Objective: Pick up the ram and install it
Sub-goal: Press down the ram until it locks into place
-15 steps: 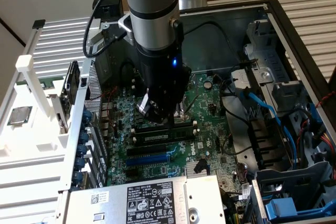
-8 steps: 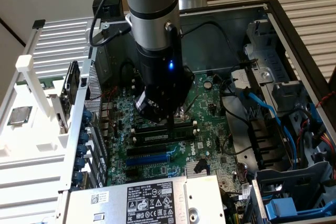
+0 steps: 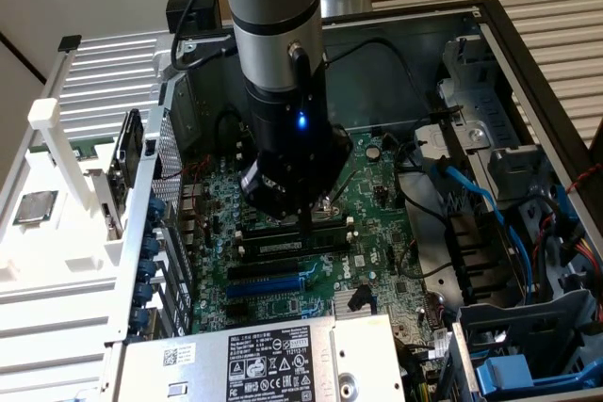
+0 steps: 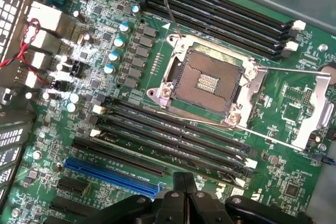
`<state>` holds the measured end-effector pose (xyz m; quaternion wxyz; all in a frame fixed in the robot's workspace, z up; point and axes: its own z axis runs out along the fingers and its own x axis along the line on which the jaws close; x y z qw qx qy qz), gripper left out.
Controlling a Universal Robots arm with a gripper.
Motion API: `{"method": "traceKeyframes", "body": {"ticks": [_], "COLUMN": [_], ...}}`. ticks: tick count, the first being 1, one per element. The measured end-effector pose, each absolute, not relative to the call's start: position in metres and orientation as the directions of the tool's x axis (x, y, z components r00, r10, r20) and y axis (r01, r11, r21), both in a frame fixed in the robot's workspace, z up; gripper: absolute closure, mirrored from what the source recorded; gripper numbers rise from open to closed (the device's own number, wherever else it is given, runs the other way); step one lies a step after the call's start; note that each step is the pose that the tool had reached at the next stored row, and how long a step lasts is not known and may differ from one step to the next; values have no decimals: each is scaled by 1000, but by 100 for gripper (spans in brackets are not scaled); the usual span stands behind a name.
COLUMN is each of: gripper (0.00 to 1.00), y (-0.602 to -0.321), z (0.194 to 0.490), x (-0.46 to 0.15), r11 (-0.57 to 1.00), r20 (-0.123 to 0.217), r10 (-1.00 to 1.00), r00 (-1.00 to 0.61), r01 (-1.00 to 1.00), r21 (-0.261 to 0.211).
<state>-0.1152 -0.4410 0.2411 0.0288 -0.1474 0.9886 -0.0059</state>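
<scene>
Ram (image 3: 287, 246): long dark stick, white label, standing edge-up in black memory slot.

Glossy green motherboard (image 4: 210, 145), shiny metal socket frame (image 4: 247, 90)

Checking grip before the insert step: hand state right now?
Hand: closed, fingers together just above the motherboard's memory slots; whether it holds the RAM cannot be told.

Dim computer case interior, soft focus, clear glare.
</scene>
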Motion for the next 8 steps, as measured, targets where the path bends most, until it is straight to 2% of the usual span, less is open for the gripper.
{"method": "traceKeyframes", "body": {"ticks": [8], "gripper": [90], "y": [-441], "z": [240], "x": [-115], "r11": [997], "r20": [-55], "r10": [-79], "r00": [-995], "r01": [-78], "r21": [-20]}}
